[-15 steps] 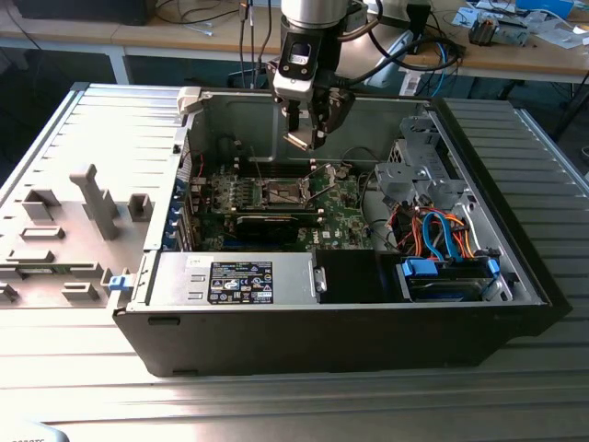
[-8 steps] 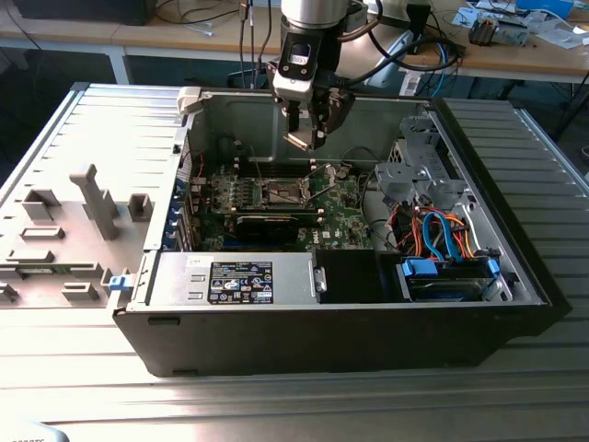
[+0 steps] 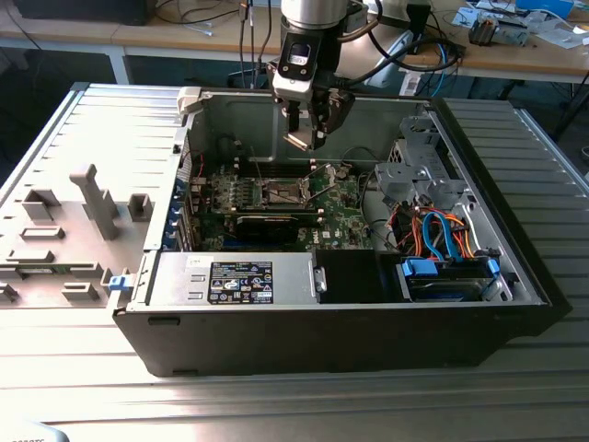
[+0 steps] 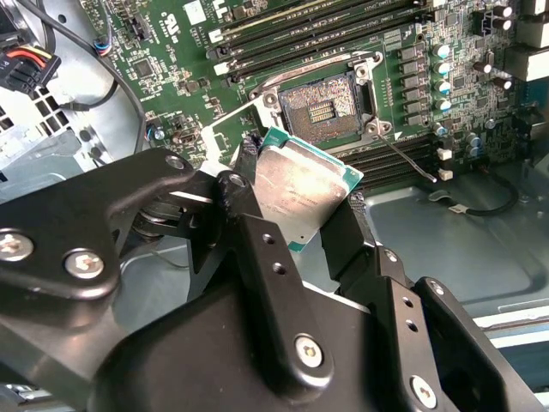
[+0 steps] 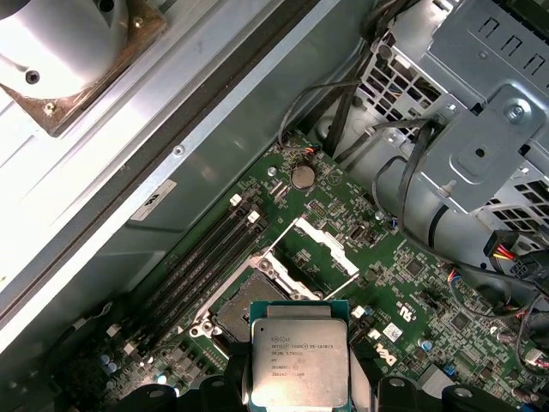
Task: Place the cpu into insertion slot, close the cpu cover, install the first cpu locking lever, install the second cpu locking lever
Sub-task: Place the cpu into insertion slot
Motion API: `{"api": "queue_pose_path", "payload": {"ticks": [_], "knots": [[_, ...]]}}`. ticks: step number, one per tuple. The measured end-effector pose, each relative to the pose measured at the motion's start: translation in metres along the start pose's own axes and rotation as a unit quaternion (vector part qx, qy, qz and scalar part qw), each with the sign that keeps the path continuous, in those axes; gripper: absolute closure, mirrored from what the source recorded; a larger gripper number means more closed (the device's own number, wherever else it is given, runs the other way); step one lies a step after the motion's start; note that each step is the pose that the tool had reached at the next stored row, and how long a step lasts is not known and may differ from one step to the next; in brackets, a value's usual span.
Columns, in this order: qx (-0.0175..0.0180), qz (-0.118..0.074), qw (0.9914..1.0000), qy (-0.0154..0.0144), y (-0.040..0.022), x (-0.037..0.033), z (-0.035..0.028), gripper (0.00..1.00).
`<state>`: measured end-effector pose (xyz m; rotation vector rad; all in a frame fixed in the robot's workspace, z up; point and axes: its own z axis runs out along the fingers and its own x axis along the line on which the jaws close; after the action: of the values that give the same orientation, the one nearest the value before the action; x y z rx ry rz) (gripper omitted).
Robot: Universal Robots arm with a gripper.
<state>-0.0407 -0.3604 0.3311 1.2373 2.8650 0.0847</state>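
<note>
We see the gripper [image 4: 296,225] clenched on the cpu [image 4: 302,184], its fingers [image 4: 250,225] pressing two opposite edges. The chip hangs tilted in open air above the green motherboard [image 3: 342,217], apart from the insertion slot [image 4: 321,106], whose dark centre lies bare below it. Beside the socket, the cpu cover [image 5: 314,249] stands raised on its hinge. Long memory slots [image 5: 202,257] run along both sides of the socket. Around the board, the computer case [image 3: 276,343] lies open. It holds a power supply [image 3: 235,281] along the wall nearest the exterior camera, and a drive cage [image 3: 416,177] with blue cables [image 3: 444,230] toward the exterior view's right.
</note>
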Motion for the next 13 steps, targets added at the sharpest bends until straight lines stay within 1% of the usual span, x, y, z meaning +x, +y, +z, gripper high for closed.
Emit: {"api": "queue_pose_path", "payload": {"ticks": [13], "knots": [[0.0000, 0.002, 1.00000, -0.0002, 0.0000, 0.0000, 0.0004, 0.46]]}}
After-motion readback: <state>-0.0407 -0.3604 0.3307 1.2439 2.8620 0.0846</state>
